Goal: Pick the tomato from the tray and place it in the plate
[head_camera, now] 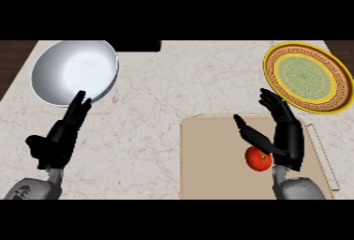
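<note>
Closing from this pose carries 1 risk: the right hand (287,140) hangs open over the tray (207,164), holding nothing, with the tomato (257,160) lying beside its thumb. Off-centre contact could roll the tomato away, short of the plate (307,77).

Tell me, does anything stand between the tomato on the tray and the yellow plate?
Only the right robot hand does. The tomato lies on the tray, right beside the open right robot hand. Between it and the yellow plate only the counter and that hand itself show.
</note>
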Controlling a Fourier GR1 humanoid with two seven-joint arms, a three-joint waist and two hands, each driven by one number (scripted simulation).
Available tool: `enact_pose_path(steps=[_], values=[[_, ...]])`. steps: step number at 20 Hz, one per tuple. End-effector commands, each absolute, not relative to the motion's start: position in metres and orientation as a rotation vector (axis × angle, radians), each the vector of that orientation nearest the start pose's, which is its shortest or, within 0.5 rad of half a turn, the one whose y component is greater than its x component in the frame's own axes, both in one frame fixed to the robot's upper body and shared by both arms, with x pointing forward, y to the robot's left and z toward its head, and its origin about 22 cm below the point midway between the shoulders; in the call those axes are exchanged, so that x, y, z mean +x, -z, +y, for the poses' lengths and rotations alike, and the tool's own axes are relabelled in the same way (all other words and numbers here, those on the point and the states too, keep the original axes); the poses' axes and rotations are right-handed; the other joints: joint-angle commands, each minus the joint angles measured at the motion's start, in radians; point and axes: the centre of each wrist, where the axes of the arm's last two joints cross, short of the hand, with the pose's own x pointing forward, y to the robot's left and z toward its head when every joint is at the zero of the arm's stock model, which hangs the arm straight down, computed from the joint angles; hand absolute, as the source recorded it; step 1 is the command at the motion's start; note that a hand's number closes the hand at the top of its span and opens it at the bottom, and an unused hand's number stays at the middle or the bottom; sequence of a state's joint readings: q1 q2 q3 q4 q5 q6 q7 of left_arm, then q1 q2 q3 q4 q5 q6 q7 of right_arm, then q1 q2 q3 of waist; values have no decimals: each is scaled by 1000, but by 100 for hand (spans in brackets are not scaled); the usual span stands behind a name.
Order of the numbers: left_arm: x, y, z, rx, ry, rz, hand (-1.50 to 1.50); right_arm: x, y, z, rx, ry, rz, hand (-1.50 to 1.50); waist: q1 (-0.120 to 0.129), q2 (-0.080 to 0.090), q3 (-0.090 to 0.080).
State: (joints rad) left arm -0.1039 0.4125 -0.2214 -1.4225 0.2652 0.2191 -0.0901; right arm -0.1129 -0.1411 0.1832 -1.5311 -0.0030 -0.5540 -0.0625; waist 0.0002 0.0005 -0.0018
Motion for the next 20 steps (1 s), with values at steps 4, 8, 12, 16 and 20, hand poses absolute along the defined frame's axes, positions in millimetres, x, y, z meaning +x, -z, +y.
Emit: enact_pose_path(steps=[4, 8, 12, 16, 20], values=[[235, 24, 304, 175, 139, -1506, 0, 213, 3, -151, -640, 195, -1744, -150, -6, -5, -1], [248, 23, 296, 162, 128, -1519, 0, 192, -7, -156, -727, 211, -1692, -150, -8, -3, 0], [250, 32, 288, 156, 139, -1518, 0, 170, -15, -187, -802, 44, -1517, -150, -19, -2, -3], [242, 23, 309, 178, 138, -1512, 0, 159, -22, -205, -847, -141, -1332, -150, -3, -2, -3], [264, 12, 300, 172, 132, -1528, 0, 165, -39, -207, -810, -319, -1152, -150, -4, 2, -2]])
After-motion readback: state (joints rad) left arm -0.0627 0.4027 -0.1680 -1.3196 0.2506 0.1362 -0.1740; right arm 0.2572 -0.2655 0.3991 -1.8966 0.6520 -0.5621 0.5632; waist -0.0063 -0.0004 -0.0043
